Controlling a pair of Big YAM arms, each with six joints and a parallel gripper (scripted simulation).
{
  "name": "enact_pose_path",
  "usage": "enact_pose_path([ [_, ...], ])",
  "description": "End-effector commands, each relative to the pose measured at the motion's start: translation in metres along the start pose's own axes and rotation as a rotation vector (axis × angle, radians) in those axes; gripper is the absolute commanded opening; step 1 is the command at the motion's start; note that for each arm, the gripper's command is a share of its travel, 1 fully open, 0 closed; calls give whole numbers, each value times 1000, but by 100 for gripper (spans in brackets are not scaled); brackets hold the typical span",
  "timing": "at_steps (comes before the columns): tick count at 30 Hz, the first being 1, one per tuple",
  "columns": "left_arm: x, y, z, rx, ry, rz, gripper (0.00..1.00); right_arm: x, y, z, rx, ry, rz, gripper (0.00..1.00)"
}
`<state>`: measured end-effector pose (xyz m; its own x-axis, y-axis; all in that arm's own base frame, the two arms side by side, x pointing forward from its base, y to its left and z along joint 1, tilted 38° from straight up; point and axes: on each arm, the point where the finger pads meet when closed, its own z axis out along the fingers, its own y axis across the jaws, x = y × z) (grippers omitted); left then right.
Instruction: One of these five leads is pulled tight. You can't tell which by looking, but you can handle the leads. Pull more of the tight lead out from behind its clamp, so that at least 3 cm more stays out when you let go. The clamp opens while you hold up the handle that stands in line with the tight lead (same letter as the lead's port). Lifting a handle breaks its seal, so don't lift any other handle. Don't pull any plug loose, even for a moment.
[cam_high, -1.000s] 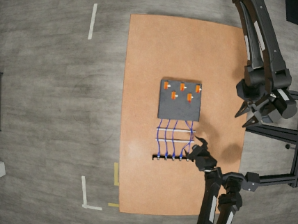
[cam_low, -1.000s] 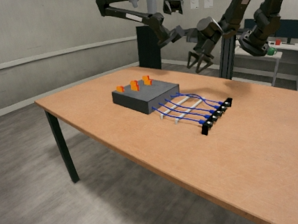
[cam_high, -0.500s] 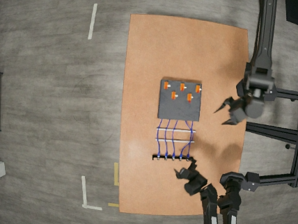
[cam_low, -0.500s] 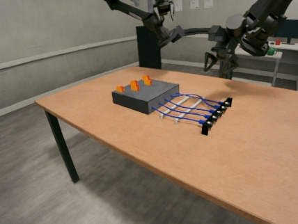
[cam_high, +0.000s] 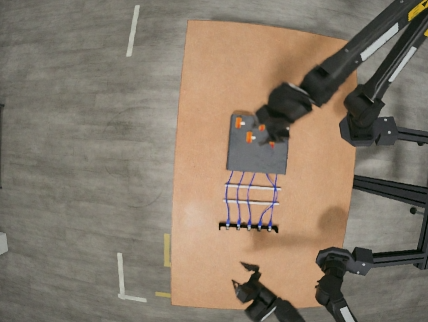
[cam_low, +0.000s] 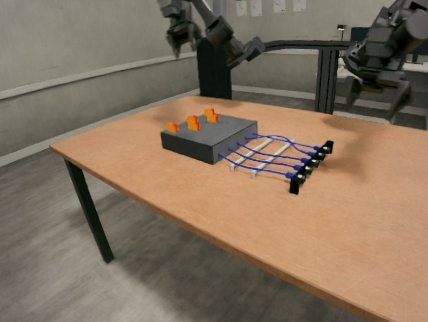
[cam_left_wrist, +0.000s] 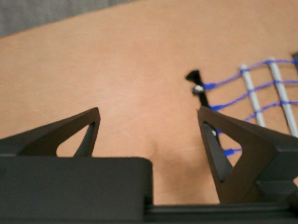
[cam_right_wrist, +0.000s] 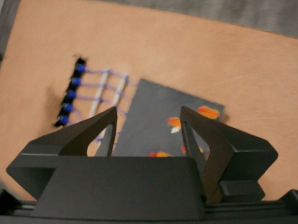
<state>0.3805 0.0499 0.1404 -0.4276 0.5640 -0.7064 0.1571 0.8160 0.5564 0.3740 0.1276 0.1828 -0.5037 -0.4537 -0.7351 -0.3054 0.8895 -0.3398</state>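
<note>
A dark grey box (cam_high: 257, 145) carries several orange handles (cam_high: 248, 136) on its top. Blue leads (cam_high: 250, 200) run from its front over two white rods (cam_high: 252, 188) to a black port strip (cam_high: 248, 227). My right gripper (cam_high: 272, 132) hovers high over the box's far right part, open and empty; some handles are hidden under it. The right wrist view shows its empty fingers above the box (cam_right_wrist: 165, 125). My left gripper (cam_high: 242, 276) is wide open and empty, raised above the table's near end, apart from the port strip. In its wrist view (cam_left_wrist: 148, 112) the strip's end (cam_left_wrist: 194, 76) shows.
Black arm bases and a frame (cam_high: 380, 130) stand along the table's right edge. In the side view the box (cam_low: 210, 135) and the port strip (cam_low: 310, 165) sit mid-table, with both grippers (cam_low: 180, 42) (cam_low: 377, 95) well above them.
</note>
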Motion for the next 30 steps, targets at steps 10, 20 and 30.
enact_pose_path([
  [10, -42, 181, 8, -139, -45, -178, 100, -41, -236, 12, 245, -148, 61, 64],
  [20, -67, 259, 5, -192, -89, -210, 100, 4, -381, -36, 429, -183, 57, 64],
  [30, -75, 264, -2, -209, -108, -201, 100, 1, -393, -51, 451, -211, 62, 64],
])
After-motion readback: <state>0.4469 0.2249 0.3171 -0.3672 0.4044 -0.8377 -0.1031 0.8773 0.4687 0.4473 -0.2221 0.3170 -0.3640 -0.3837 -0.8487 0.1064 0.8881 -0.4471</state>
